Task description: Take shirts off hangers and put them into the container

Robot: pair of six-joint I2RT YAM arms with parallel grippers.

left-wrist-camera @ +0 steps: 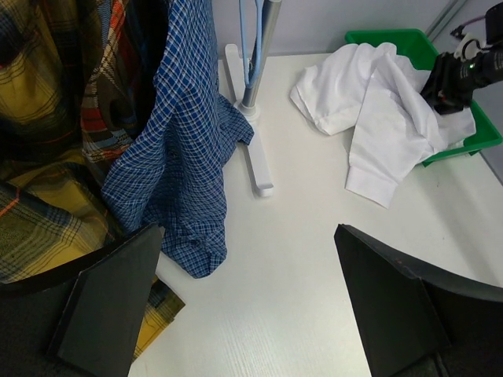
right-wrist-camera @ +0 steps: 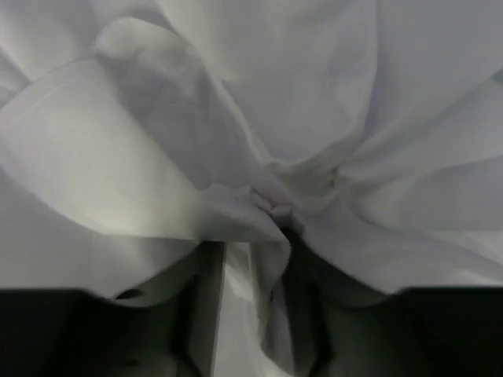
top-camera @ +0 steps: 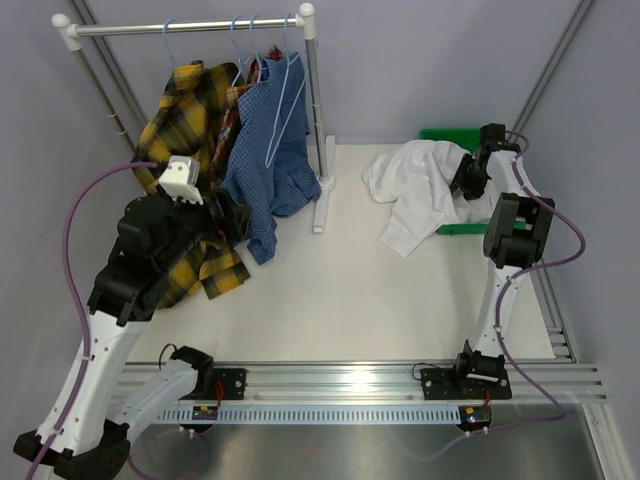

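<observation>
From above, the white shirt [top-camera: 415, 185] lies at about 2 o'clock on the desk [top-camera: 350, 300]. It is draped over the left rim of the green container [top-camera: 438, 134], with more cloth on the desk than in the bin. Its long axis runs from 2 o'clock, where the right fingers [top-camera: 466, 180] are sunk in it, down to 8 o'clock, where a sleeve end points. The other shirts hang on their hangers [top-camera: 285, 95] at 11 o'clock, and the left fingers [top-camera: 232, 215] are just beside the blue check shirt [top-camera: 265, 150].

Seen from the left wrist, the left fingers [left-wrist-camera: 247, 232] stand wide apart and hold nothing. The white sleeve end lies flat on the desk, outside the bin.

Seen from the right wrist, white folds fill the view and gather to a knot at the fingers (gripping or already letting go, I cannot tell).

The likely trouble is that, once let go here, the overhanging part could drag the rest back out over the rim. Cloth caught on the right fingers could also be pulled out as they lift away.
</observation>
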